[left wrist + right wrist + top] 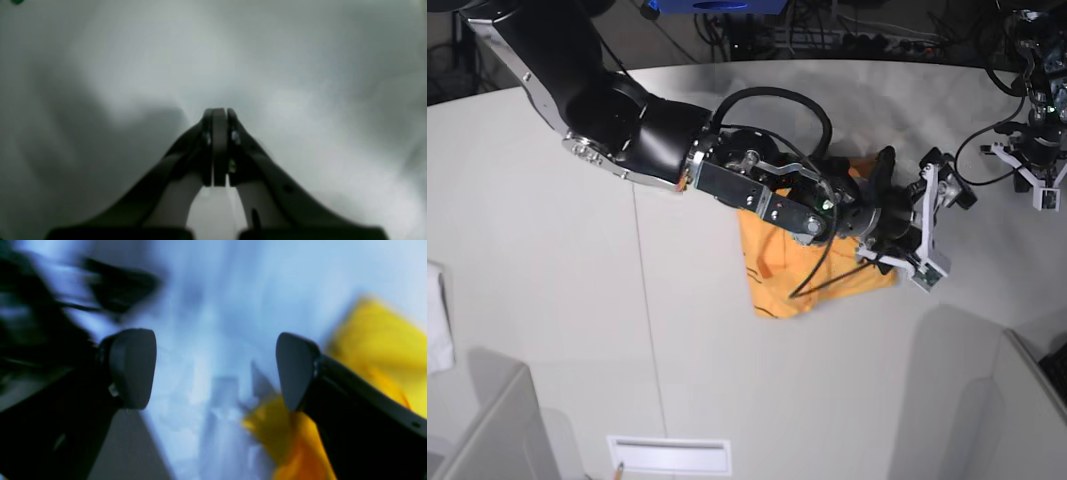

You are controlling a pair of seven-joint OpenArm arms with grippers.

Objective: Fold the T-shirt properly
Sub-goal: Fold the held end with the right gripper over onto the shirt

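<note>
Orange T-shirt lay in a small bundle on the pale surface, right under the right gripper. Stuck out mostly on the arm side of that gripper and below it in the base view. Showed as yellow-orange cloth beside and behind the right-hand finger in the right wrist view, very blurred. Right gripper was spread wide, with one dark pad far from the other and nothing between them but pale surface and a corner of the shirt. Hung above the far edge of the shirt; could not tell if a finger touched the cloth.

Left gripper was clenched tight, pads pressed flat together, with nothing seen in between. Pointed down at plain grey-white surface only. Sat well apart from the shirt, off near the top corner of the base view, past the right gripper.

White cloth peeked in at the edge of the base view, far from both grippers. White strip lay at the near edge of the surface, also far from the right gripper.
</note>
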